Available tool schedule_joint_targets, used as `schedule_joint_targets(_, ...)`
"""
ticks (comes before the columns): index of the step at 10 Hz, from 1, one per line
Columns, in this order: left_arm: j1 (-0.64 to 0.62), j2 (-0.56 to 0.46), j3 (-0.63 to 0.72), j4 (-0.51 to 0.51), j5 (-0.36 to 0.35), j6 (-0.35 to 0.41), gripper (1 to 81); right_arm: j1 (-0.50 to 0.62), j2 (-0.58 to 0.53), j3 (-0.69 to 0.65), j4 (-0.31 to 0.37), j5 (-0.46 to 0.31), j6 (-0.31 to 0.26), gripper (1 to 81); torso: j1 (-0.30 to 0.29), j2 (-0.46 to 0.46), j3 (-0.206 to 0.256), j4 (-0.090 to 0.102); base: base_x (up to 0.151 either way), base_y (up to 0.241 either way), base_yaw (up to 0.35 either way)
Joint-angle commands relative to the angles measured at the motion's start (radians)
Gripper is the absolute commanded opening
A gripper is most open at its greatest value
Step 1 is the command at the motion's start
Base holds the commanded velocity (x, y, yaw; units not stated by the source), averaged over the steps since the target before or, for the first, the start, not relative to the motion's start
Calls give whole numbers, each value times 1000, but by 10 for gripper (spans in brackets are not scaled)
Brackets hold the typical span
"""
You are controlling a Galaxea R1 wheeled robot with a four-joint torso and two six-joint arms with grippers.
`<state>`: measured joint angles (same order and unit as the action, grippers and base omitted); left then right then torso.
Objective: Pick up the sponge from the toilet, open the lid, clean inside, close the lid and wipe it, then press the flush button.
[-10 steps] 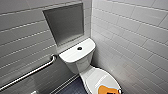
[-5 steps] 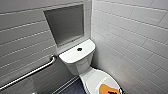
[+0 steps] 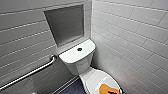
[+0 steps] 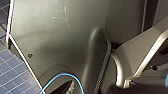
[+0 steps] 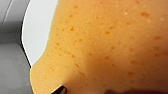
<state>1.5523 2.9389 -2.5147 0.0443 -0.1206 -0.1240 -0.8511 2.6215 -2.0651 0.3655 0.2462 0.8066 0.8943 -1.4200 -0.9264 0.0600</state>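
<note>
Grey-white tiled walls (image 3: 130,37) meet in a corner. A recessed niche (image 3: 65,23) is set in the left-hand wall, above the tank. A metal grab bar (image 3: 30,73) runs slantwise along the same wall, below and left of the niche. The dark blue tiled floor (image 3: 72,88) shows beside the bowl.

The toilet (image 3: 77,62) stands in the corner, white and glossy. The flush button (image 3: 79,49) is dark and round, at the centre of the tank top. The lid (image 3: 93,80) is down over the bowl.

The sponge (image 3: 108,89) is bright orange and lies on the lid toward its front end, well apart from the tank. In the right wrist view it is very close, pores plain, with the white curve of the lid beside it. A small dark tip (image 5: 60,90) sits at the sponge's edge; touching or just overlapping, cannot tell.

Right claw: spread or pressed together, cannot tell, and no grip on the sponge can be confirmed. Left claw: cannot tell either. The left wrist view shows the robot's grey housing (image 4: 62,37), a blue cable (image 4: 65,75) and blue floor tiles.
</note>
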Motion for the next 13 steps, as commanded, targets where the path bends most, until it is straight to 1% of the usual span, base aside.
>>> schedule_joint_targets(1,31,-9,7,-4,79,6,811,82,19,-102,33,-30,36,811,0,0,0,0,0,0,0)
schedule_joint_targets(3,35,-3,7,-3,79,7,811,94,34,-151,27,-30,34,811,0,-1,0,0,0,0,0)
schedule_joint_targets(5,35,-4,7,-3,79,7,811,118,27,-151,23,-30,28,811,0,-1,0,0,0,0,0)
schedule_joint_targets(9,36,-3,7,-1,79,7,811,103,37,-162,1,-28,23,811,0,-1,0,0,0,0,0)
schedule_joint_targets(10,38,-4,7,0,79,7,811,103,37,-164,1,-27,23,10,0,-1,0,0,0,0,0)
schedule_joint_targets(12,38,-1,7,3,79,7,811,111,16,-132,-6,-13,22,10,0,-1,0,0,0,0,0)
schedule_joint_targets(13,39,-1,7,3,79,7,811,118,-37,-29,-75,17,22,10,0,-1,0,0,0,0,0)
